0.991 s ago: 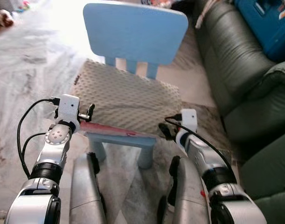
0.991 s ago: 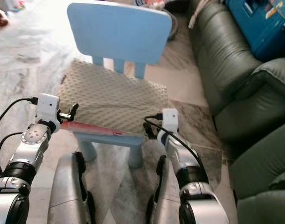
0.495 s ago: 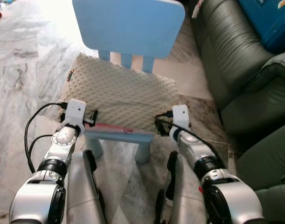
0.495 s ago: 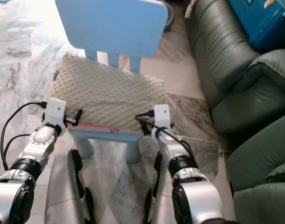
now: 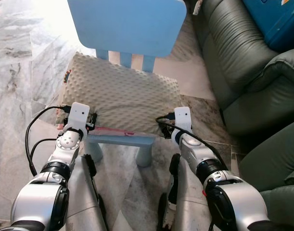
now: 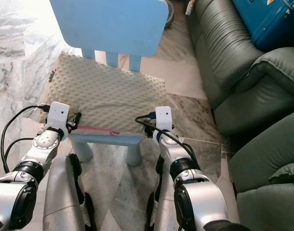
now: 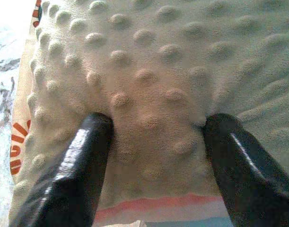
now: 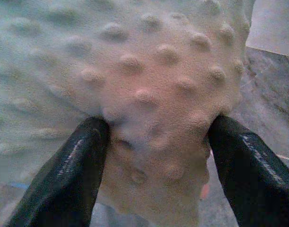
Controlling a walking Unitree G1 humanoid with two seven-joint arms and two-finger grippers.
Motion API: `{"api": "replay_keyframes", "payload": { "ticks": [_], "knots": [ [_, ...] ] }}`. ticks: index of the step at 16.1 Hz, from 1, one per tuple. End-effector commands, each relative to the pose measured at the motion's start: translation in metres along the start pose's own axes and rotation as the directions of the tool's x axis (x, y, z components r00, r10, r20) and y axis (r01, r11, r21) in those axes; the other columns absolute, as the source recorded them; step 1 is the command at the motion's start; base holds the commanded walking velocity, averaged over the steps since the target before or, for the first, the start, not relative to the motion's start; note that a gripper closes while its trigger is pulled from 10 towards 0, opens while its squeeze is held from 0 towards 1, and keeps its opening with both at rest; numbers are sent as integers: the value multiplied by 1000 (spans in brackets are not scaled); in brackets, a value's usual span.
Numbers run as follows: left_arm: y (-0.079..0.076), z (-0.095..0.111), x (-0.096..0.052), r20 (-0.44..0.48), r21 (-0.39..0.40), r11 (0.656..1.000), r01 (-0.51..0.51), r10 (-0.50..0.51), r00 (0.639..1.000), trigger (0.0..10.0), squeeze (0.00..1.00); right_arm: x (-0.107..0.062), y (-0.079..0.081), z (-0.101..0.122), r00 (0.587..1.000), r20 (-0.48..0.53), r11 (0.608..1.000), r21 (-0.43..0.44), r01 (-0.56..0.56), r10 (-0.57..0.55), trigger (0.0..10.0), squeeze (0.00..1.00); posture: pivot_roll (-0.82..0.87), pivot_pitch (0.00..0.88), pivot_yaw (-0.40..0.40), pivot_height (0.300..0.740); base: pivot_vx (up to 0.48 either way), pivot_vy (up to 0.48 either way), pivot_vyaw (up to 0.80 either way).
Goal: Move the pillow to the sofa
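A cream pillow (image 5: 120, 98) with a bumpy surface lies on the seat of a small light-blue chair (image 5: 125, 24). My left gripper (image 5: 91, 120) is at the pillow's near left corner. My right gripper (image 5: 161, 126) is at its near right corner. In the left wrist view the gripper (image 7: 156, 142) is open, and its black fingers (image 7: 83, 161) straddle the pillow's edge and touch it. The right wrist view shows that gripper (image 8: 158, 142) open too, with the pillow's corner bulging between its fingers (image 8: 78, 161). A pink stripe runs along the pillow's near edge.
A dark green leather sofa (image 5: 243, 62) stands close on the right, with a blue box (image 5: 276, 19) at its far end. Marble floor (image 5: 21, 62) spreads to the left. The chair's backrest rises behind the pillow.
The camera has moved closer to the chair. Both grippers have lowered at the pillow's near edge until their fingers straddle its corners.
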State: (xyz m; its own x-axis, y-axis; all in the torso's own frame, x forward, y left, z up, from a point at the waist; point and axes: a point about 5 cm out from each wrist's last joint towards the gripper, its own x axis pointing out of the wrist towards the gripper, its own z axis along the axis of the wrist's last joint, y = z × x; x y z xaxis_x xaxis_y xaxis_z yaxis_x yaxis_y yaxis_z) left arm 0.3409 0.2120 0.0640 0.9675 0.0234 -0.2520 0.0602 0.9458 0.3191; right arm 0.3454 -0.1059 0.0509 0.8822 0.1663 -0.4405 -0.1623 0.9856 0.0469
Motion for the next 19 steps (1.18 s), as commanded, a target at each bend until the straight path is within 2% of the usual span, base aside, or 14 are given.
{"api": "replay_keyframes", "payload": {
  "ticks": [1, 6, 12, 14, 15, 19],
  "knots": [
    [-3, -8, -2, -32, 8, 1000, 4, -4, 999, 0, 0, -1, -10, -3, 999, -17, 999, 5, 39, -39, 0, 0, -58, 223, -132, 491, 0, 0, 0],
    [-4, -12, -4, -41, 4, 1000, 9, -9, 999, 0, 0, 0, -8, -5, 999, -23, 999, 8, 31, -31, 0, 0, -56, 218, -140, 491, 0, 0, 0],
    [-2, -1, 1, -22, -4, 1000, 5, -5, 1000, 0, 0, 1, -10, 2, 999, -19, 999, 37, 27, -26, 0, 0, -56, 177, -146, 491, 0, 0, 0],
    [-1, 2, 3, -17, -8, 1000, -12, 11, 1000, 0, 0, 2, -11, 7, 999, -14, 998, 49, 30, -29, 0, 0, -54, 145, -152, 491, 0, 0, 0],
    [1, 6, 4, -8, 3, 999, -36, 36, 999, 0, 0, 3, -12, 11, 999, -18, 999, 24, 35, -35, 0, 0, -47, 114, -153, 491, 0, 0, 0],
    [0, 18, 9, 16, 37, 999, -33, 32, 999, 0, 0, 5, -15, 28, 999, 14, 998, 44, 37, -38, 0, 0, -33, 32, -141, 491, 0, 0, 0]
  ]
}}
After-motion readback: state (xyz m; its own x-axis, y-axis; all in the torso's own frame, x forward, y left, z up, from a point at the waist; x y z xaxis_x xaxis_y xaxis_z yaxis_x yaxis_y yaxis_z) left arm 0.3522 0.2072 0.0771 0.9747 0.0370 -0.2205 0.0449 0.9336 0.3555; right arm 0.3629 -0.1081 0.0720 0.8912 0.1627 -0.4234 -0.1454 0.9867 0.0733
